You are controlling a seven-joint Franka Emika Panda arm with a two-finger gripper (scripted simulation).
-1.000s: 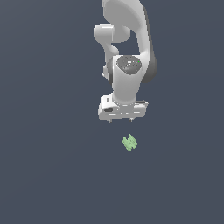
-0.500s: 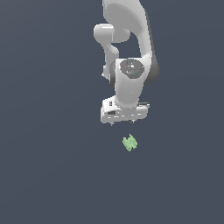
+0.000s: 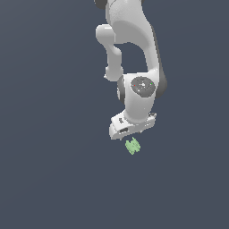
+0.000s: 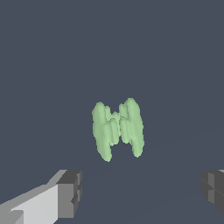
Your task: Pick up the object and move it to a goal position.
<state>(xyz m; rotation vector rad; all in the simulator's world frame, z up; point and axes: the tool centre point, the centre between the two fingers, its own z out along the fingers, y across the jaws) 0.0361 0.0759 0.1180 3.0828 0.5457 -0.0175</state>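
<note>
Light-green ridged lump [image 4: 117,129], white arm [image 3: 134,53] with grey joint caps, white end effector [image 4: 142,197] with dark grey fingertips [image 4: 70,192], plain slate-blue worktop [image 3: 44,170].

Glossy white rounded arm [image 3: 129,40], grey joint cap (tiny coloured dots), white-backed dark-grey fingers [image 4: 70,194]
</note>
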